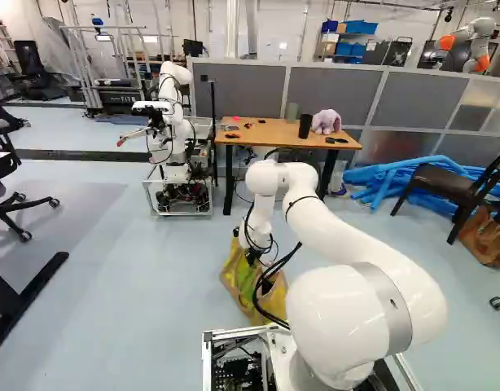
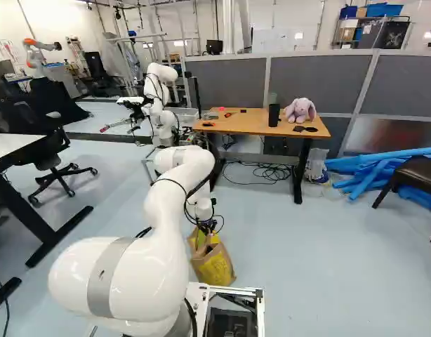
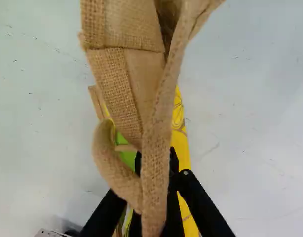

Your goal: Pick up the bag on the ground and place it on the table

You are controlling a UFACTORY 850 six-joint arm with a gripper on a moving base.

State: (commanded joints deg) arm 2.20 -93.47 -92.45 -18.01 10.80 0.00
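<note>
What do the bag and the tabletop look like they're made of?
The bag looks like matte, coarse jute or burlap, since its weave shows up close; its yellow parts may be printed or coated. The tabletop seems smooth, judging by its even orange-brown surface: wood or wood-look laminate, I can't tell which.

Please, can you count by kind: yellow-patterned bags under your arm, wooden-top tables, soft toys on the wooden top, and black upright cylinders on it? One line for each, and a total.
Yellow-patterned bag: 1
Wooden-top table: 1
Soft toy: 1
Black upright cylinder: 1
Total: 4
</note>
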